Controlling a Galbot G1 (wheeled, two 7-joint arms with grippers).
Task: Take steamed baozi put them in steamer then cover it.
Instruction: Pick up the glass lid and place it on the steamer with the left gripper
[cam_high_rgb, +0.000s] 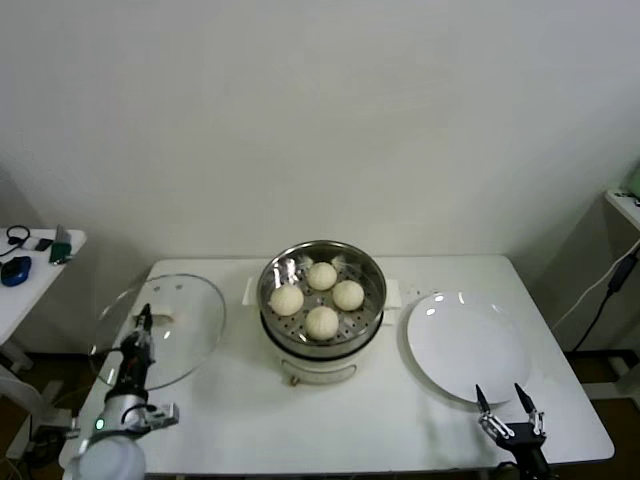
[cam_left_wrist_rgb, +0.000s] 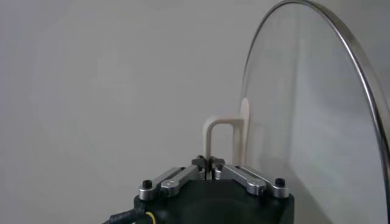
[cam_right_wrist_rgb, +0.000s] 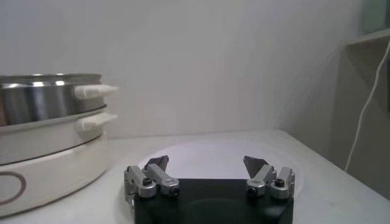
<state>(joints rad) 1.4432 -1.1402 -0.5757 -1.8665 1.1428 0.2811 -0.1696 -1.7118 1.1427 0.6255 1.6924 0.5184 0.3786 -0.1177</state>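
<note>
Gripping the cover (cam_high_rgb: 160, 330), tilted clear glass with a metal rim.
Left gripper (cam_high_rgb: 143, 322) clamps its cream handle (cam_left_wrist_rgb: 220, 141) at table's left; right gripper (cam_high_rgb: 508, 405) idles wide, near right.

the cover (cam_left_wrist_rgb: 317, 109) runs past the left wrist view's edge, its far rim unseen.

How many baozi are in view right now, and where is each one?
4, all inside the steamer: one baozi at the back, one on the left, one on the right, one at the front. None appear hidden.
</note>
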